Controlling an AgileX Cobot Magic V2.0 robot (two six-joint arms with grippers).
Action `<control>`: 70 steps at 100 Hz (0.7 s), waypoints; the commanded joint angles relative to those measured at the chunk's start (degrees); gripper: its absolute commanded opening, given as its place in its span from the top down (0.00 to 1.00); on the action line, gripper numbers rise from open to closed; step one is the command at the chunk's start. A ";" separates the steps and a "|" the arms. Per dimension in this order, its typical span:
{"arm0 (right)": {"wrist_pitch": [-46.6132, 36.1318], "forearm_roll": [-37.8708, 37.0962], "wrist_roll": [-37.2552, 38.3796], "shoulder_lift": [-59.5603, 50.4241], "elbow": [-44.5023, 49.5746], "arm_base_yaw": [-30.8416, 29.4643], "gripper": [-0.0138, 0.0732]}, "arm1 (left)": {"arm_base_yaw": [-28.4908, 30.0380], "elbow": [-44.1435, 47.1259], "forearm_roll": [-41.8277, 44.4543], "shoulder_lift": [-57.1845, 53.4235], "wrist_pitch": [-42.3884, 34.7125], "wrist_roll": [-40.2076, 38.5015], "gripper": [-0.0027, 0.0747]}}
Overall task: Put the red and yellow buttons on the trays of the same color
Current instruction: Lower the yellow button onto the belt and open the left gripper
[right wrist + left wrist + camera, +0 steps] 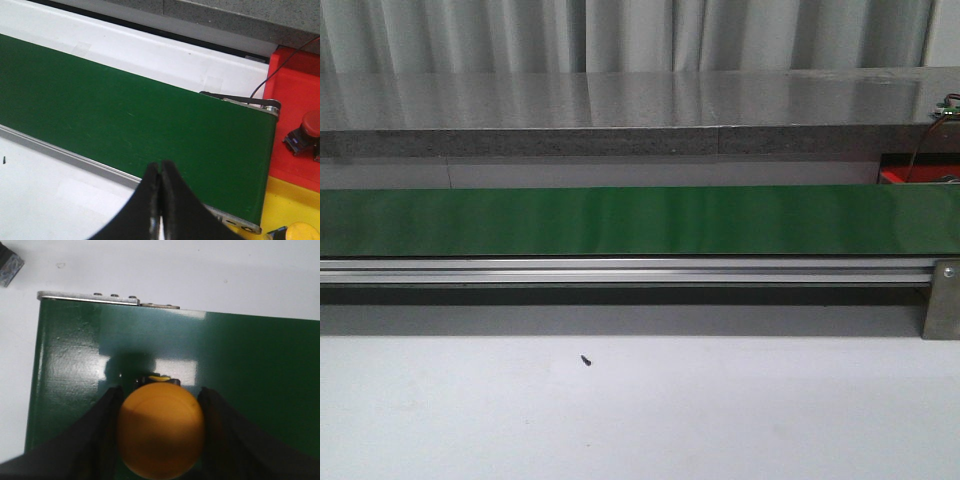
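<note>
Looking at it one camera at a time, here's what I can see:

Front view: a long green conveyor belt (pixel 640 220) runs straight across, with an aluminium rail (pixel 620 270) along its near edge and a metal bracket (pixel 942 300) at the right end. A bit of red tray (pixel 910 176) peeks out behind the belt on the far right. There's a tiny dark screw (pixel 586 360) lying alone on the white table (pixel 640 420). Neither arm shows up here.

Left wrist view: left gripper (pixel 161 435) is clamped on a yellow button (pixel 161 432), black fingers (pixel 107 425) pressed against both sides of its round cap. It's right over the belt's end, close to the metal end plate (pixel 87 297). Can't tell if the button is touching the belt or lifted off it.

Right wrist view: right gripper (pixel 160 200) has its fingertips pressed together, nothing between them, hanging over the near edge of the belt. Past the belt's end sits the red tray with a red button (pixel 312 124) on it, and just beside that a yellow tray (pixel 280 205) holding another yellow-capped button (pixel 300 232).
</note>
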 commanded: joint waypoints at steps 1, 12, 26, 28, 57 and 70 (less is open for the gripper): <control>-3.34 1.81 -0.36 -0.77 -1.36 0.02 0.92 | -0.38 -0.07 -1.28 -3.02 -3.32 -0.09 0.91; -3.34 1.81 -0.36 -0.77 -1.36 0.02 0.92 | -0.38 1.49 -1.28 -3.02 -4.28 -0.09 0.91; -3.34 1.81 -0.36 -0.77 -1.36 0.02 0.92 | -0.38 2.50 -1.28 -3.02 -4.27 0.12 0.90; -3.34 1.81 -0.36 -0.77 -1.36 0.02 0.92 | -0.38 2.50 -1.28 -3.02 -4.27 0.12 0.89; -3.34 1.81 -0.36 -0.77 -1.36 0.02 0.92 | -0.38 2.38 -1.42 -3.02 -4.75 0.36 0.37; -3.34 1.81 -0.36 -0.77 -1.36 0.02 0.92 | -0.38 2.27 -3.09 -3.53 -5.45 0.36 0.26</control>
